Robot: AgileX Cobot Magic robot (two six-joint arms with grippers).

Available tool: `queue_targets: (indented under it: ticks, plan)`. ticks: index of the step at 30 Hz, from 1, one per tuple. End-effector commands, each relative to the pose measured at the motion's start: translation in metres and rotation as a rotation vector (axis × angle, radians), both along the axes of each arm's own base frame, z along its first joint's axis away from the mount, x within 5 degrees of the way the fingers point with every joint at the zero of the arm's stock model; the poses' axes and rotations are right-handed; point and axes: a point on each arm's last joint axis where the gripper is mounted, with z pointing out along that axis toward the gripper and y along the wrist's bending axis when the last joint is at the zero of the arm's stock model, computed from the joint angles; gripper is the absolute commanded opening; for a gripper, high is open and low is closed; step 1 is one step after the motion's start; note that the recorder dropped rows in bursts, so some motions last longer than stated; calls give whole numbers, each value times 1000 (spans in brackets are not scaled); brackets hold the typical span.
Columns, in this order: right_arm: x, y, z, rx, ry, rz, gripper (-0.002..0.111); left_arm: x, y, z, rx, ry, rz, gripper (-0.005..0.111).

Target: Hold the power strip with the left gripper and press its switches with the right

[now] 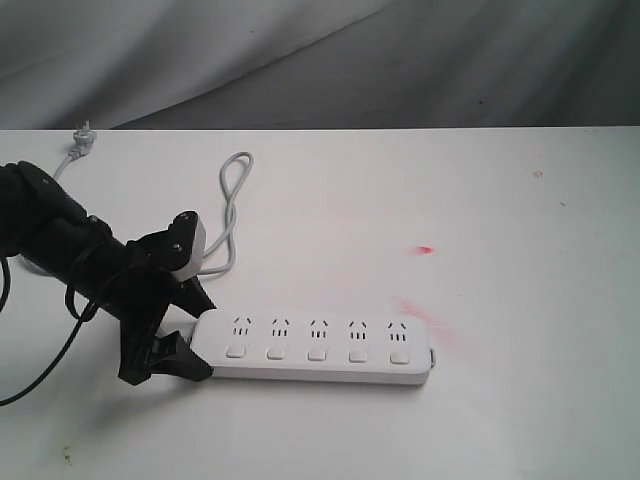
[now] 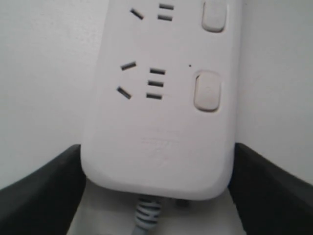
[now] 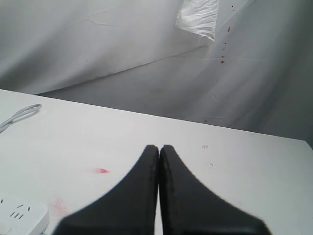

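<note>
Black two-fingered left gripper (image 1: 203, 335) clamps the cord end of the long white plastic power strip (image 1: 320, 345) lying crosswise on the white table (image 1: 480, 200), while the black right gripper (image 3: 159, 149), fingers pressed together, hovers off its free end

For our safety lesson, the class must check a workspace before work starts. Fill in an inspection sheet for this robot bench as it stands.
Surface: white table, red smudges right of centre.
Job's things: power strip lying flat, five switches facing up.
Clutter: nothing seen.
Grippers: left gripper clamps the strip's cord end; right gripper shut, above the table, holding nothing.
Cables: grey cord loops to a plug at the far left edge; black cable hangs off the left arm.
Surroundings: grey cloth behind.
</note>
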Motion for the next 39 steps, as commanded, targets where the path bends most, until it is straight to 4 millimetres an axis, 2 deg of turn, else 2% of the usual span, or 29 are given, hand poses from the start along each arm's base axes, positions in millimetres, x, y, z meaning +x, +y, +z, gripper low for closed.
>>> queue_targets:
  ticks: [1, 31, 37, 39]
  plan:
    - [0, 0, -1, 8, 3, -7, 0, 0, -1, 1, -18, 11, 3, 50]
    - [0, 0, -1, 11, 3, -7, 0, 0, -1, 1, -18, 7, -3, 50]
    - [0, 0, -4, 92, 51, -6, 0, 0, -1, 1, -18, 7, -3, 50]
    - [-2, 0, 5, 80, 85, -5, 0, 0, -1, 1, -18, 7, -3, 50]
